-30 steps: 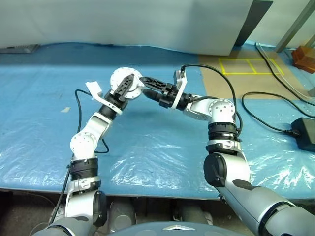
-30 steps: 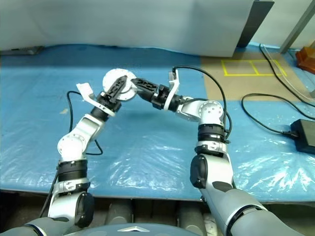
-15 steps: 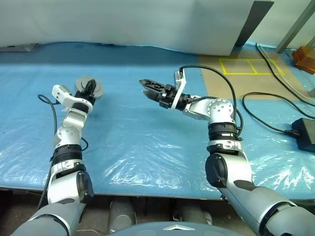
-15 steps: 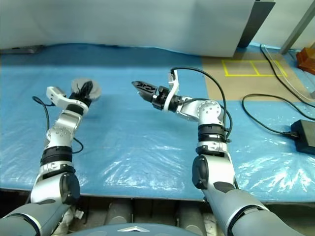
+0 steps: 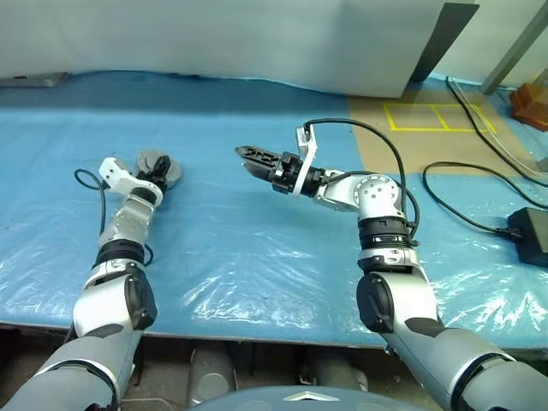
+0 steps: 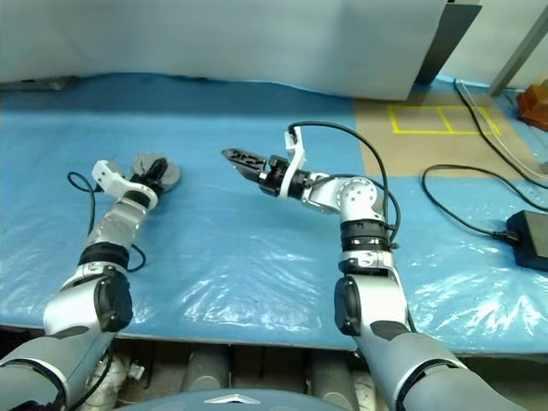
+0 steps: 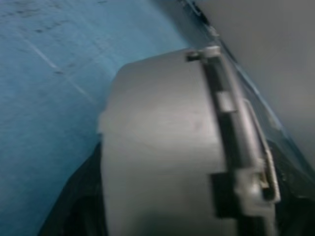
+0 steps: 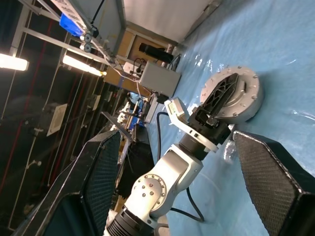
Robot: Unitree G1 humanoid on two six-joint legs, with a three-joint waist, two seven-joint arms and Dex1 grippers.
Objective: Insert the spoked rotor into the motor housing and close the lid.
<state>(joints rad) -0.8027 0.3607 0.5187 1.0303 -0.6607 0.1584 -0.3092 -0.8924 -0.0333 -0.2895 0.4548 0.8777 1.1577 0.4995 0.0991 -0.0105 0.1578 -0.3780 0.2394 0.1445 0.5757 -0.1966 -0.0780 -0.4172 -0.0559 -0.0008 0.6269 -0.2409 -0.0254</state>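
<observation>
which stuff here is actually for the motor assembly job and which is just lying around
For the job: motor housing above the blue sheet, held in the left end effector; right end effector, open, held above the sheet.

Lying about: black power adapter, black cables, yellow tape square, orange object at the far right.

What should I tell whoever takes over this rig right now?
Left gripper: at the motor housing, which it holds above the blue sheet at the robot's left.
Right gripper: jaws open, empty, raised above the sheet near the middle.
Done: the housing's inside is hidden, so progress cannot be confirmed.
Left: inspect the housing, then finish whatever assembly remains.
</observation>
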